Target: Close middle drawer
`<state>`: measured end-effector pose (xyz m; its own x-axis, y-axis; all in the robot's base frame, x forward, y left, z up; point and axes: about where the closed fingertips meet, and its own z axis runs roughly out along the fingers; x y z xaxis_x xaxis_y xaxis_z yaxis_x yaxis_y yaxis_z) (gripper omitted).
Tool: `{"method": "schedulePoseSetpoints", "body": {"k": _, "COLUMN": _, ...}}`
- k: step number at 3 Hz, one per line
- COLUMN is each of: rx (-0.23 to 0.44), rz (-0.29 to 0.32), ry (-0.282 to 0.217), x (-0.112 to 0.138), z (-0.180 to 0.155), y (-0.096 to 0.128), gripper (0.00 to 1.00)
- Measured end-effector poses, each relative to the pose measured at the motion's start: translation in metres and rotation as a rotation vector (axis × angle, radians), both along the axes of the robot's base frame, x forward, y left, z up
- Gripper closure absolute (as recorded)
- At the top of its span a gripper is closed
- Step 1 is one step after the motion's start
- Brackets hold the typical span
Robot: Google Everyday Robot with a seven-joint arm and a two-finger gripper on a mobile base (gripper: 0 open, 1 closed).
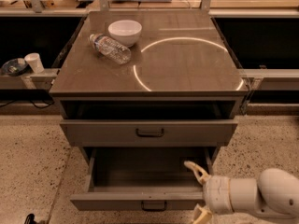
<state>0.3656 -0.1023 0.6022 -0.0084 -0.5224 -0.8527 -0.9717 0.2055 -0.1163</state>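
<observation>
While bowl [125,31] and bottle [110,48] top the cabinet [187,73], the empty pincer [198,193] gapes at the middle drawer [112,202].

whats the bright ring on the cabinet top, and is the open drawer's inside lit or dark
Camera view: the ring looks like a lamp's glare reflected on the glossy cabinet top. Camera view: the middle drawer has its tray in soft shadow, dimmer than its front panel. The open pincer, at the drawer's right front corner, is brightly lit.

middle drawer [117,200] out, gripper [196,192] astride — right front
</observation>
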Motion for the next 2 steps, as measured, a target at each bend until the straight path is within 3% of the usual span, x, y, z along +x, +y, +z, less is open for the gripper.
{"method": "schedulePoseSetpoints", "body": {"k": 2, "rx": -0.087, "rz": 0.075, "ry": -0.008, "x": -0.007, "z": -0.066, "y": -0.010, "gripper": 0.47}}
